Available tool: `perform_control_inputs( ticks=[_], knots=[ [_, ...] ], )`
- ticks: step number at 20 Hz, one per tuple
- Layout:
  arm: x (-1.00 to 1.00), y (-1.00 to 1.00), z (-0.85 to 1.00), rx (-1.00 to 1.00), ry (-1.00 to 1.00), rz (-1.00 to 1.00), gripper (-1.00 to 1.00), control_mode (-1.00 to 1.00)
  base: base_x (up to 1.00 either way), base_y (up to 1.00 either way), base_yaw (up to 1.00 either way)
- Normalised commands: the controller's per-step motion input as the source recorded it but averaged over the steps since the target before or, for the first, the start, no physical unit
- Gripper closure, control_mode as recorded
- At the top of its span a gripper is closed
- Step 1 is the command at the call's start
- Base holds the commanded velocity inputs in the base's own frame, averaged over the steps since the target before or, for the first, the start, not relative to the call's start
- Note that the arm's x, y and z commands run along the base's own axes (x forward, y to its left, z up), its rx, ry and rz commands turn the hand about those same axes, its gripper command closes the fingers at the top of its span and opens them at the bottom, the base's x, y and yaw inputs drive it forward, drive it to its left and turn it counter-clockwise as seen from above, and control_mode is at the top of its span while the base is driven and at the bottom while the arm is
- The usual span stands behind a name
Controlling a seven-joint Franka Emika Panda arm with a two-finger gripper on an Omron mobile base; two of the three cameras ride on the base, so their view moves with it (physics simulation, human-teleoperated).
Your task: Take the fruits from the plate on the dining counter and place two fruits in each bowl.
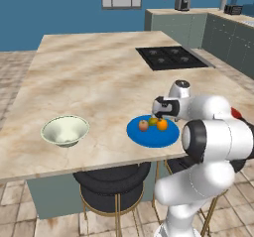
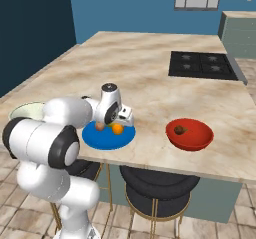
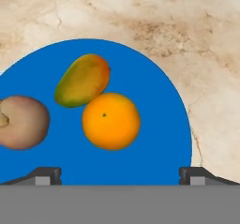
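The blue plate (image 3: 154, 148) (image 1: 149, 139) (image 2: 107, 139) lies near the front edge of the dining counter (image 1: 89, 77). On it rest a pinkish apple (image 3: 21, 122) (image 1: 143, 125), an orange (image 3: 111, 121) (image 1: 162, 124) (image 2: 117, 128) and a green-yellow fruit (image 3: 83, 80) (image 1: 153, 121). My gripper (image 3: 121, 176) (image 1: 158, 116) hovers open just above these fruits, the orange roughly centred between its fingertips (image 3: 44, 175). The brown fruit (image 2: 179, 130) sits in the red bowl (image 2: 197, 139) to the plate's right. The pale bowl (image 1: 65, 130) stands to the plate's left with nothing in it.
A black cooktop (image 1: 171, 57) (image 2: 202, 65) is set into the counter's far right. Dark round stools (image 1: 111, 181) (image 2: 157, 183) stand under the front edge. My own white arm (image 2: 65, 118) hides part of the pale bowl in the right base view.
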Motion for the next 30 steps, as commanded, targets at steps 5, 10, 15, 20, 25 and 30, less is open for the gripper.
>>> perform_control_inputs(
  ticks=[5,10,15,20,25,30],
  knots=[
    [0.26,0.0,0.0,0.0,0.13,0.0,-1.0,-1.0,0.0,0.0,0.0],
    [0.04,0.05,-0.16,0.0,0.06,0.0,-1.0,-1.0,0.0,0.0,0.0],
    [0.0,0.07,-0.3,0.0,0.01,0.0,-1.0,-1.0,0.0,0.0,0.0],
    [0.12,0.06,-0.26,0.0,0.0,0.0,-1.0,-1.0,0.0,0.0,0.0],
    [0.21,0.0,-0.11,0.0,0.0,0.0,-1.0,-1.0,0.0,0.0,0.0],
    [0.02,0.0,-0.14,0.0,0.0,0.0,-1.0,-1.0,0.0,0.0,0.0]
  ],
)
